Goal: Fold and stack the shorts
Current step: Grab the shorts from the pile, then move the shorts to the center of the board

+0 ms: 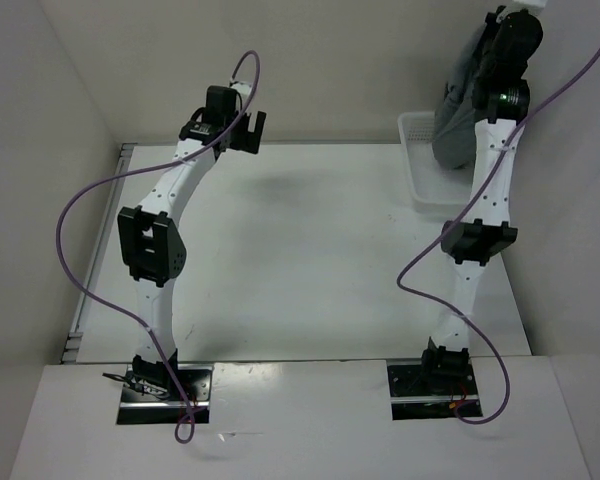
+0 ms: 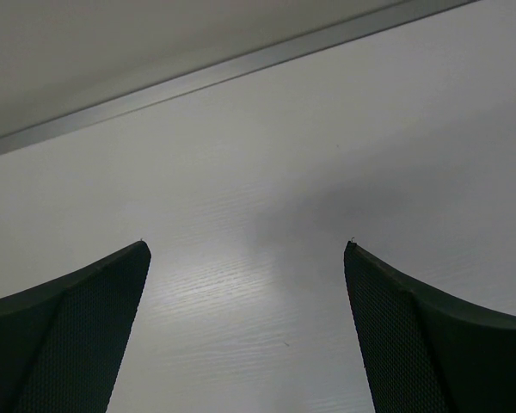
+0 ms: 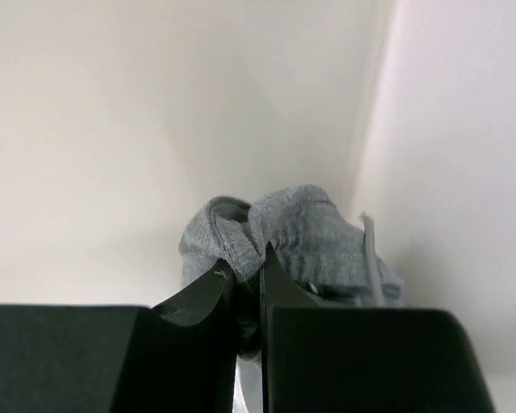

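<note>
The grey shorts hang bunched from my right gripper, raised high at the far right above the white basket. In the right wrist view the jaws are pinched together on a fold of the grey shorts, with my right gripper pointing at the wall corner; a thin drawstring dangles beside the fabric. My left gripper is open and empty over the far left of the table. In the left wrist view my left gripper shows two fingers wide apart above bare white tabletop.
The white mesh basket stands at the table's far right edge, under the hanging shorts. White walls close in the table at the back and sides. A metal rail runs along the table's far edge. Purple cables loop off both arms.
</note>
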You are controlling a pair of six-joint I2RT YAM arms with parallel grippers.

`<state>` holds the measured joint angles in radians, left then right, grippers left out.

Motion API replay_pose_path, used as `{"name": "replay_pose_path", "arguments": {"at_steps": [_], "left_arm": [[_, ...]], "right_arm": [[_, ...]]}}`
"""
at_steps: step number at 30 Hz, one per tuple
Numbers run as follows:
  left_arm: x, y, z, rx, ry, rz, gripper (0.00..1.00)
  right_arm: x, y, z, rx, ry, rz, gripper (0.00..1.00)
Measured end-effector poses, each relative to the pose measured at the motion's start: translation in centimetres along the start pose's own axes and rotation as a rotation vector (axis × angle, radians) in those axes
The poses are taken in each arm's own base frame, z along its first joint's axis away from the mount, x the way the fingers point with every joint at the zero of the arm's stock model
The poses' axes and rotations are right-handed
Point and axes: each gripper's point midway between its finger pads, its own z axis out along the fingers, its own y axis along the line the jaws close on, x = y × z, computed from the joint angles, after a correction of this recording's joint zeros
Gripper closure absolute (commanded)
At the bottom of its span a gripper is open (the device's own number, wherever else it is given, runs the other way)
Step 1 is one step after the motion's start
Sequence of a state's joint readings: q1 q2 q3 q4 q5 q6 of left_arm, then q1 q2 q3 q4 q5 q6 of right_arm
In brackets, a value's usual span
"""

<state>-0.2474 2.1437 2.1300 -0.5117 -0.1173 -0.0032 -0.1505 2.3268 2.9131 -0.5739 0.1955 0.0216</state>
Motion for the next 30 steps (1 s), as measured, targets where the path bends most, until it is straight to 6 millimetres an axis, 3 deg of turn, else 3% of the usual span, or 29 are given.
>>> {"name": "replay_pose_path", "arguments": {"at_steps": [4, 7, 10, 12, 14, 17, 19, 23, 26, 30], "left_arm": [[-3.0, 0.2, -1.2, 0.005, -0.069, -0.006, 0.00], [-5.8, 0.9, -2.5, -0.004, -0.139, -0.016, 0.00], [-7.7, 1.9, -3.6, -0.015, -0.188, -0.026, 0.00], [-8.0, 3.2, -4.3, -0.032, -0.197, -0.035, 0.00], [-8.2, 5.0, -5.0, -0.059, -0.201, -0.049, 0.00], [-8.3, 8.5, -6.5, -0.112, -0.207, -0.077, 0.00], [-8.5, 11.1, -8.2, -0.154, -0.219, -0.097, 0.00], [-9.0, 16.0, -12.5, -0.240, -0.260, -0.136, 0.00], [-8.4, 18.9, -15.3, -0.302, -0.271, -0.161, 0.00], [-6.6, 19.5, -15.8, -0.318, -0.238, -0.172, 0.00]], "right_arm": [[-11.0, 5.6, -6.2, -0.111, -0.281, -0.065, 1.00], [-16.6, 11.6, -12.3, -0.263, -0.428, -0.092, 1.00], [-20.2, 17.3, -19.0, -0.445, -0.531, -0.092, 1.00], [-21.5, 20.6, -23.2, -0.566, -0.574, -0.079, 1.00], [-21.9, 23.1, -26.2, -0.657, -0.589, -0.059, 1.00], [-21.1, 26.4, -29.2, -0.775, -0.553, -0.022, 1.00], [-19.5, 28.2, -30.1, -0.840, -0.487, 0.001, 1.00], [-15.1, 30.8, -29.1, -0.894, -0.310, 0.050, 1.00], [-9.4, 33.3, -27.1, -0.898, -0.122, 0.074, 1.00], [3.0, 35.3, -24.8, -0.841, 0.208, 0.028, 1.00]]}}
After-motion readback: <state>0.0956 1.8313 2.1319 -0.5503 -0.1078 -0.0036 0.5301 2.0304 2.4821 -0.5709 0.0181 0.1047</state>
